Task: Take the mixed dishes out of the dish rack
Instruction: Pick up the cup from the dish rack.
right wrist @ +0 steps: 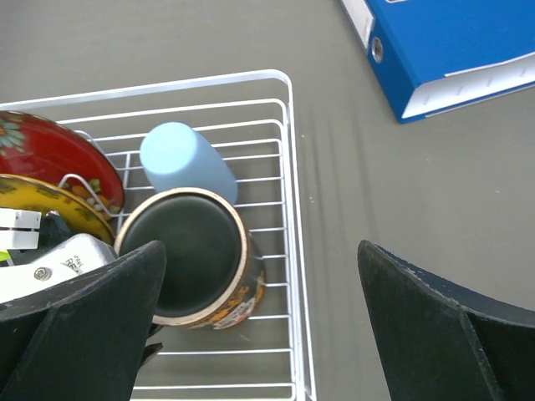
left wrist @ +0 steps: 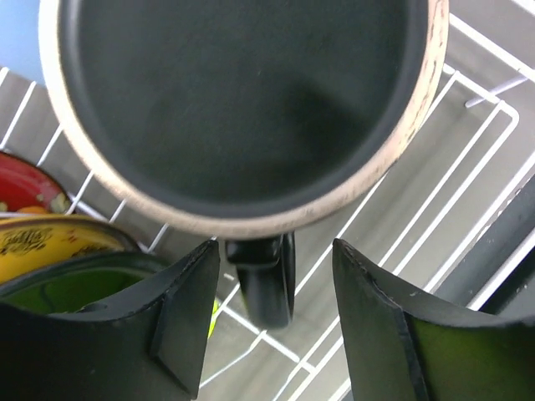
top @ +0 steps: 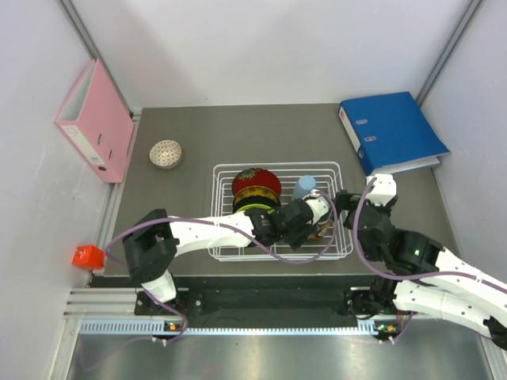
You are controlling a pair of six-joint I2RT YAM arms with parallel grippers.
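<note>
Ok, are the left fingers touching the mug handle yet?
Apart. In the left wrist view the handle sits between the left fingers, with rack visible on both sides of it, only a sliver on one.

Three bowls (top: 165,153) (top: 255,180) (left wrist: 75,288), two binders (top: 95,123) (top: 392,127), one plate (right wrist: 42,199), one mug (right wrist: 188,251), one cup (right wrist: 184,163), one rack (right wrist: 289,150).

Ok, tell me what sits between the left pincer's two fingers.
The dark handle of the mug, as the left wrist view shows. The left pincer straddles it with a gap on each side, over the dish rack wires.
</note>
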